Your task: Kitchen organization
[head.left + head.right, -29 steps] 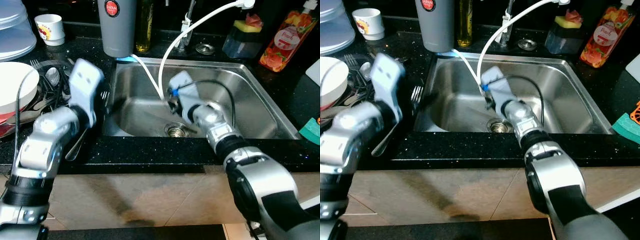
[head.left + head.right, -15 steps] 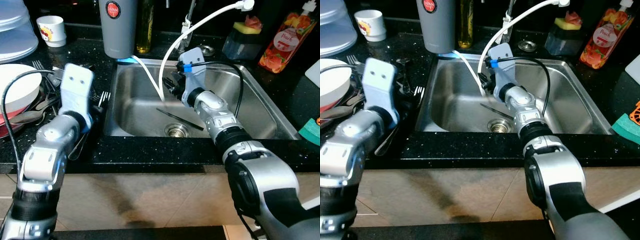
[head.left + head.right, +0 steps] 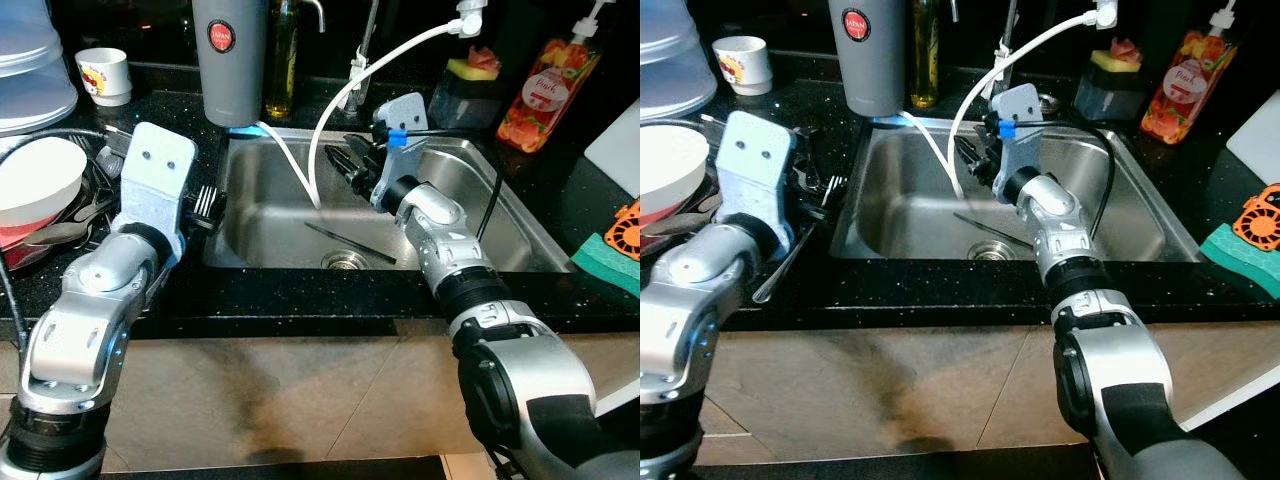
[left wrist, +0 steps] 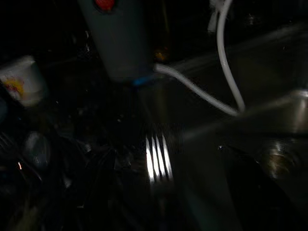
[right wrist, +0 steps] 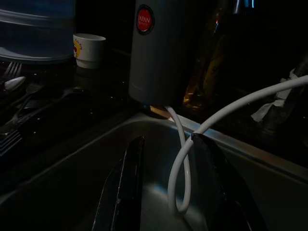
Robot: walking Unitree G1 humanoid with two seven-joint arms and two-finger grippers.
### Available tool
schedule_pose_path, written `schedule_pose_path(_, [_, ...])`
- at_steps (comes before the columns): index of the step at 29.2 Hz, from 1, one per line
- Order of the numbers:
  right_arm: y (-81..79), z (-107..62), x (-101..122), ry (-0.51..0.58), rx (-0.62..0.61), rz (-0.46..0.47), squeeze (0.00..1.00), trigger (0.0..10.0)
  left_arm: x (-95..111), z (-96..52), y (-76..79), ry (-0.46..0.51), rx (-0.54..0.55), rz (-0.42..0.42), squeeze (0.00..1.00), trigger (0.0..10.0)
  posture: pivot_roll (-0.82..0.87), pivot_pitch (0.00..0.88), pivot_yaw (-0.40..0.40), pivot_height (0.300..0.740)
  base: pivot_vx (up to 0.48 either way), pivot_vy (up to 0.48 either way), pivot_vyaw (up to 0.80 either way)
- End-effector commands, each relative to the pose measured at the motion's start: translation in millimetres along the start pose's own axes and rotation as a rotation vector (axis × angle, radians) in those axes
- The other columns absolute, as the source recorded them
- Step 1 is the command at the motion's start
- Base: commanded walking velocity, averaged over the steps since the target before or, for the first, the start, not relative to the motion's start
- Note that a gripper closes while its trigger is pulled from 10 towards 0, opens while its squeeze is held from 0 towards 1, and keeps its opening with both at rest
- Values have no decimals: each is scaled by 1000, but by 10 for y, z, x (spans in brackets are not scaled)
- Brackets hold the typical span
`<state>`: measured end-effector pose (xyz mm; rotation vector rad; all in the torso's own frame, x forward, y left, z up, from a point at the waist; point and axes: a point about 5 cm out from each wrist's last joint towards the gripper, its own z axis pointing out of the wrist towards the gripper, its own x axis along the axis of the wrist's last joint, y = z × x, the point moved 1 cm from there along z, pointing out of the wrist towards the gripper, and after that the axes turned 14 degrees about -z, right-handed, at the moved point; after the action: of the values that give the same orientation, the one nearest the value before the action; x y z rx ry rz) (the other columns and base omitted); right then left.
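Observation:
My right gripper (image 3: 345,165) hangs open over the steel sink (image 3: 262,205), beside the white hose (image 3: 330,110). Its two black fingers (image 5: 122,192) stand apart with nothing held; the hose loops between them in the right wrist view. A thin dark stick (image 3: 350,243) lies flat on the sink floor by the drain (image 3: 345,262), below and apart from that gripper. My left gripper (image 3: 200,212) is above the black counter at the sink's left edge, right at a silver fork (image 3: 207,198). The fork's tines (image 4: 158,161) glint in the dark left wrist view.
A white bowl (image 3: 35,180) and piled cutlery (image 3: 90,205) sit at the left. Behind the sink stand a grey tumbler (image 3: 232,60), an oil bottle (image 3: 283,55), a small cup (image 3: 103,76), a sponge holder (image 3: 465,85) and a soap bottle (image 3: 545,80). A green pad (image 3: 608,262) lies right.
My right gripper has risen from the sink floor to the hose, leaving the dark stick lying by the drain. My left arm swung slightly beside the fork. The camera shifted a little.

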<state>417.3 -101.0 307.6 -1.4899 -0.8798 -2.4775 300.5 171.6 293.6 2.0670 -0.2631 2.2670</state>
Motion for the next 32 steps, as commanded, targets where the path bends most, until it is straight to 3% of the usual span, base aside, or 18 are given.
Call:
schedule_pose_path(1, [17, -34, -24, -6, 6, 7, 0, 10000, -60, -50, -25, -63, 15, -2, 0, 10000, 90, 69, -71, 740, 0, 0, 0])
schedule_pose_path(2, [0, -40, -25, -9, 27, 2, 0, 10000, -131, -129, -62, -142, 85, -47, 0, 10000, 90, 73, -74, 740, 0, 0, 0])
schedule_pose_path(4, [-24, -45, -37, -15, 46, 1, 0, 10000, -180, -187, -75, -182, 117, -78, 0, 10000, 92, 74, -76, 740, 0, 0, 0])
schedule_pose_path(8, [-92, -47, -61, -27, 87, 0, 0, 10000, -219, -218, -104, -204, 148, -93, 0, 10000, 94, 77, -83, 740, 0, 0, 0])
schedule_pose_path(13, [-395, -103, -175, -75, 270, 23, 0, 10000, -240, -276, -193, -250, 220, -98, 0, 10000, 97, 87, -91, 740, 0, 0, 0])
schedule_pose_path(26, [-462, -210, -209, -74, 211, 109, 0, 10000, -359, -314, -189, -319, 203, -83, 0, 10000, 92, 98, -87, 740, 0, 0, 0])
schedule_pose_path(32, [-474, -243, -206, -76, 189, 130, 0, 10000, -410, -284, -187, -363, 185, -133, 0, 10000, 97, 103, -84, 740, 0, 0, 0])
